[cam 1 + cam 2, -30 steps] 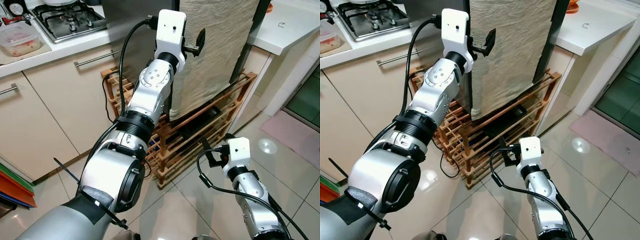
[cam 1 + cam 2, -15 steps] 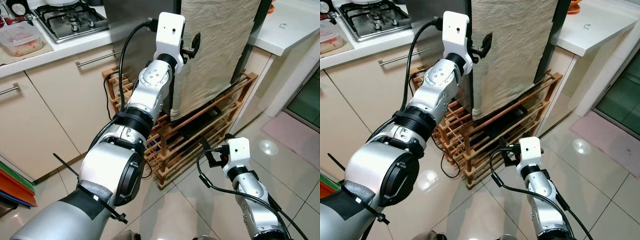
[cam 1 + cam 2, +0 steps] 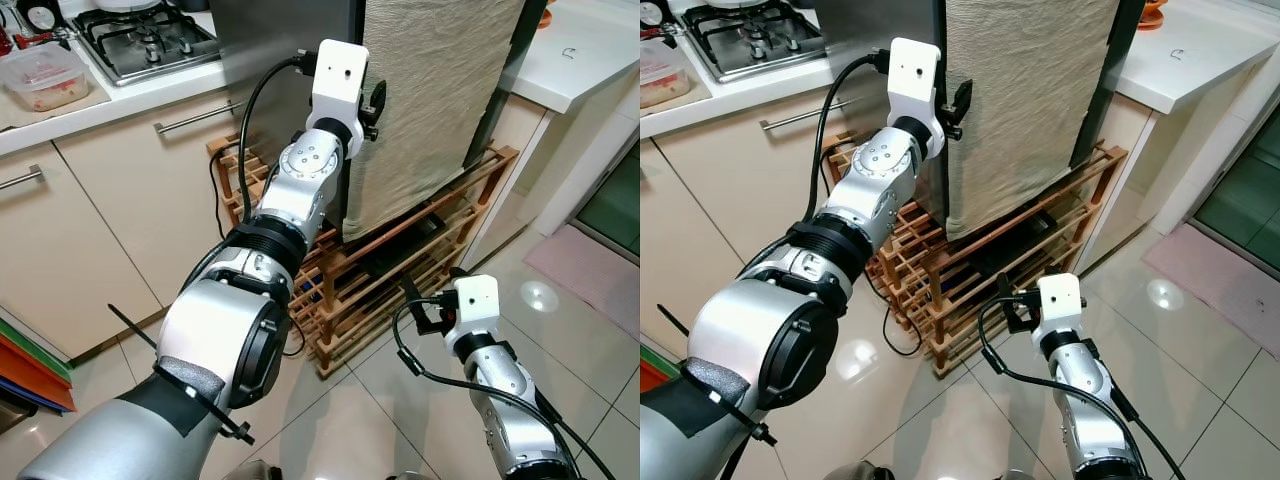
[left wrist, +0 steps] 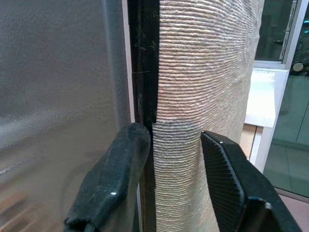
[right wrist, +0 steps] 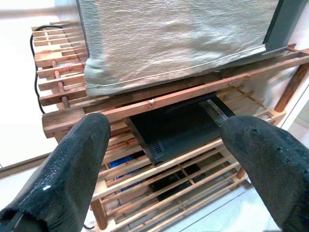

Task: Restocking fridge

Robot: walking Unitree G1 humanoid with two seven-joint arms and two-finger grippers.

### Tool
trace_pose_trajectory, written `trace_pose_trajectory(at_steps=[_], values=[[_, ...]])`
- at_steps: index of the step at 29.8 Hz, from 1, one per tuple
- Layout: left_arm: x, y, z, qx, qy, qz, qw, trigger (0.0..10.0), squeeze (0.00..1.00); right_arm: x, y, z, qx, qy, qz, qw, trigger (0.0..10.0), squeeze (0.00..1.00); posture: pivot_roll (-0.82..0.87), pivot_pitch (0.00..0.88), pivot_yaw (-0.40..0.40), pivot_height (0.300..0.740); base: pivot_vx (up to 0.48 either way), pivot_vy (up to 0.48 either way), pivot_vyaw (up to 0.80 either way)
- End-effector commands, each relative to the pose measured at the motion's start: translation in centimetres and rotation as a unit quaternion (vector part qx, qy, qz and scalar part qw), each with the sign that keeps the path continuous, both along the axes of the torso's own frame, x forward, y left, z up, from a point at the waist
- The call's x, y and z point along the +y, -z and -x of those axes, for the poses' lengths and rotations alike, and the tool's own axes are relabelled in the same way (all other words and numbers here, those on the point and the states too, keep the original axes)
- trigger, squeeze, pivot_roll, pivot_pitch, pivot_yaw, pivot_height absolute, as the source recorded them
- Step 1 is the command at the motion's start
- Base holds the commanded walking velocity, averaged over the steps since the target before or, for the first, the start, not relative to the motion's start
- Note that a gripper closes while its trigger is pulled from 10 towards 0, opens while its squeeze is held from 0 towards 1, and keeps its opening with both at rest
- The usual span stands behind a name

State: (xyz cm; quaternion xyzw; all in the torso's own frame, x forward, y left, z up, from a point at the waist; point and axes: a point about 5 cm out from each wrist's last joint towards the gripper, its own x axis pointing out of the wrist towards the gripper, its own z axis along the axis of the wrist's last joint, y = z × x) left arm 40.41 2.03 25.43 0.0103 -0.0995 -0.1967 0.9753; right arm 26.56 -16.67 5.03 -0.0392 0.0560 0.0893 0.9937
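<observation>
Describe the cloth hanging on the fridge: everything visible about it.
The cloth is beige, coarsely woven with fine ribs, slightly wrinkled. It hangs flat over the fridge door, its hemmed lower edge ending just above the wooden rack. The left gripper is open, its fingers straddling the cloth's left edge beside the dark door seam.

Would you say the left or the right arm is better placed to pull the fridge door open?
Left, probably: the left gripper is raised at the cloth-covered fridge door edge, fingers open astride it. The right gripper hangs low by the wooden rack.
</observation>
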Motion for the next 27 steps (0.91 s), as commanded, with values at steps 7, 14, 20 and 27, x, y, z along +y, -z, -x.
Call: trace_pose_trajectory(at_steps=[7, 14, 20, 27], values=[[-0.83, 0.63, 0.15, 0.018, 0.015, -0.019, 1.000, 0.0, 0.00, 0.15, 0.13, 0.12, 0.006, -0.004, 0.004, 1.000, 10.0, 0.00, -0.13, 0.030, 0.048, 0.740, 0.000, 0.000, 0.00], [-0.86, 0.92, 0.19, 0.020, 0.015, -0.023, 0.999, 0.0, 0.00, 0.13, 0.15, 0.11, 0.006, -0.005, 0.004, 1.000, 10.0, 0.00, -0.13, 0.025, 0.050, 0.740, 0.000, 0.000, 0.00], [-1.07, 1.15, 0.29, 0.019, 0.019, -0.035, 0.999, 0.0, 0.00, 0.13, 0.18, 0.08, 0.006, -0.007, 0.006, 1.000, 10.0, 0.00, -0.13, 0.019, 0.049, 0.740, 0.000, 0.000, 0.00], [-0.92, 1.34, 0.26, 0.019, 0.012, -0.039, 0.999, 10.0, 0.00, 0.08, 0.22, 0.13, 0.007, -0.008, 0.008, 1.000, 10.0, 0.00, -0.13, 0.015, 0.047, 0.740, 0.000, 0.000, 0.00]])
